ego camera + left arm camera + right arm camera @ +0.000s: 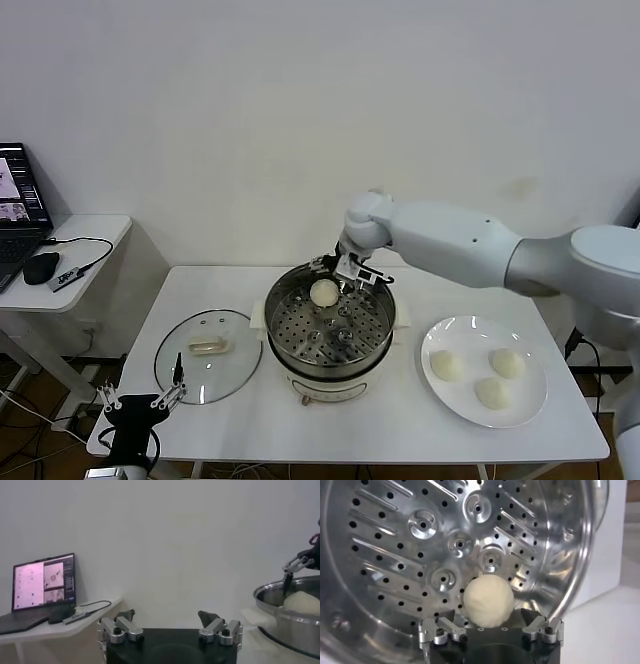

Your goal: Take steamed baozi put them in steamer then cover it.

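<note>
The left gripper (140, 403) sits lowest and closest in the head view, parked off the near corner of the white table (240, 420), on the side of the steamer where the cover lies. Its fingers stand spread apart with nothing between them, as the left wrist view (170, 625) also shows.

Just beyond it, the cover (208, 355), a clear glass lid with a metal rim and a white handle (208, 346), lies flat on the table just beside the steamer (328, 335), close to the pot's rim.

The steamer stands in the middle of the table. Its perforated steel tray (325, 335) holds one baozi (324, 292), set toward the far wall of the pot. In the right wrist view that bun (488, 602) rests on the tray (420, 545) directly ahead of the gripper.

The right gripper (352, 278) hangs over the steamer's far rim, its fingers (542, 625) parted on either side of the bun and released from it; the bun lies on the tray by itself.

On the other side of the steamer from the cover, a flat white plate (440, 395) carries three more baozi: one nearest the steamer (446, 366), one farther out (506, 363) and one toward the table's front edge (491, 393).

A side desk beyond the cover holds a laptop (20, 215) and a mouse (42, 267).
</note>
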`<state>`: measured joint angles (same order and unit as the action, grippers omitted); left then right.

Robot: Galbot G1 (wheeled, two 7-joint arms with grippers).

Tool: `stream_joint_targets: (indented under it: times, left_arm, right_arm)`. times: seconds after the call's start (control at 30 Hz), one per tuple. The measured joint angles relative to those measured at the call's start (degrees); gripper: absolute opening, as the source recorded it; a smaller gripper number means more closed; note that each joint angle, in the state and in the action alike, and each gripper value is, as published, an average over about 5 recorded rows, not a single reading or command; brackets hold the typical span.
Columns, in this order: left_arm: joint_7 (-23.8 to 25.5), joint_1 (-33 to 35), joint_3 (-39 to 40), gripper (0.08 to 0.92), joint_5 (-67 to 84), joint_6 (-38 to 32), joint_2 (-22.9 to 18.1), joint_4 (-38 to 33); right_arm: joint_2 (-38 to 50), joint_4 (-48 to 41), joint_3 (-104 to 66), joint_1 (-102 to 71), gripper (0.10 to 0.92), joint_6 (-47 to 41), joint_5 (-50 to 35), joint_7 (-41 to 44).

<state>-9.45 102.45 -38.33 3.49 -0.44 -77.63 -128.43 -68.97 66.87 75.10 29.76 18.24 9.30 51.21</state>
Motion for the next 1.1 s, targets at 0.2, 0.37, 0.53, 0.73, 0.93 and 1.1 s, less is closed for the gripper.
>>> stream_joint_targets:
  times: [0.2,0.37,0.53,0.73,0.93,1.1]
  left_arm:
    - [-0.4,0.0,0.1,0.823,0.7,1.2,0.6,-0.8]
    - [-0.7,-0.1,0.3,0.823,1.3,3.1,1.2,-1.8]
    - [-0.8,-0.2,0.5,0.823,1.3,5.0,1.8,-2.4]
    - [-0.7,-0.3,1.1,0.823,1.0,6.3,2.4,-2.5]
    - [-0.8,-0.4,1.9,0.823,0.1,7.1,2.4,-2.6]
    - [-0.8,-0.5,2.2,0.823,-0.5,7.6,2.2,-2.7]
  right_arm:
    - [5.3,6.9,0.9,5.0,0.823,-9.0,-6.8,3.3]
    - [12.4,13.7,1.4,8.2,0.823,-18.9,-11.2,5.2]
    - [21.5,20.2,0.9,9.4,0.823,-26.5,-14.4,6.3]
    - [32.8,26.7,0.4,8.3,0.823,-32.2,-15.7,6.8]
    - [41.4,30.1,-1.6,3.0,0.823,-35.5,-14.5,6.0]
    - [45.0,30.8,-6.3,-5.0,0.823,-36.9,-12.7,5.2]
